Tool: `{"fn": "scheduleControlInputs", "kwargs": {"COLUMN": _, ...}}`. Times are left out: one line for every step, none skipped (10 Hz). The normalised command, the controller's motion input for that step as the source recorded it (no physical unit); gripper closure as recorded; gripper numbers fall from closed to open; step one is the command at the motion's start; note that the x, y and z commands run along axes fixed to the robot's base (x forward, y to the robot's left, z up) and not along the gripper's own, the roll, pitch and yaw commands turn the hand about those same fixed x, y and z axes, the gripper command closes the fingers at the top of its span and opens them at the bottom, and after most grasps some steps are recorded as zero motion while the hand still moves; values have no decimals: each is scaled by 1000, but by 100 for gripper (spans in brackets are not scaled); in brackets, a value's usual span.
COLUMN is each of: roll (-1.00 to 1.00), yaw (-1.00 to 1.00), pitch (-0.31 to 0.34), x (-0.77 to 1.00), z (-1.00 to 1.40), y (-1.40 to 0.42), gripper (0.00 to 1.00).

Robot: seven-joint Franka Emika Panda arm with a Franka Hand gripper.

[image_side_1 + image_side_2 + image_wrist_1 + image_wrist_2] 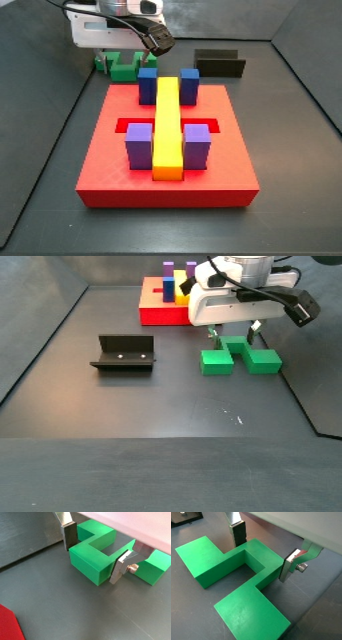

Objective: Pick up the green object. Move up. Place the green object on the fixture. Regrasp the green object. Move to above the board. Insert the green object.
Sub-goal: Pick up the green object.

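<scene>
The green object point(241, 358) is a stepped bright green block lying on the dark floor, beside the red board point(162, 314). In both wrist views its middle bar point(93, 558) point(251, 567) lies between the two silver fingers. My gripper point(93, 553) point(263, 554) point(235, 336) is open and low over the block, one finger on each side of the bar, with a small gap showing at the far finger point(69, 534). The fixture point(123, 354) point(221, 63) stands apart on the floor with nothing on it. In a side view my gripper point(127, 62) partly hides the green object point(123, 72).
The board point(167, 160) carries a long yellow bar point(166, 125), blue blocks point(148, 85) and purple blocks point(139, 148). A corner of the board point(10, 624) shows in a wrist view. Dark walls enclose the floor.
</scene>
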Motion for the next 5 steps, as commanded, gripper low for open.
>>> {"fn": "scheduleControlInputs", "kwargs": {"roll": 124, "yaw": 0, "pitch": 3, "x": 34, "z": -123, "y": -46, "gripper": 0}}
{"fn": "scheduleControlInputs", "kwargs": {"roll": 141, "yaw": 0, "pitch": 4, "x": 0, "z": -114, "y": -63, "gripper": 0}}
{"fn": "scheduleControlInputs", "kwargs": {"roll": 114, "yaw": 0, "pitch": 0, "x": 0, "z": -54, "y": -54, "gripper": 0}}
{"fn": "scheduleControlInputs", "kwargs": {"roll": 100, "yaw": 0, "pitch": 0, "x": 0, "z": -31, "y": -46, "gripper": 0}}
{"fn": "scheduleControlInputs", "kwargs": {"roll": 60, "yaw": 0, "pitch": 0, "x": -11, "z": 0, "y": 0, "gripper": 0}}
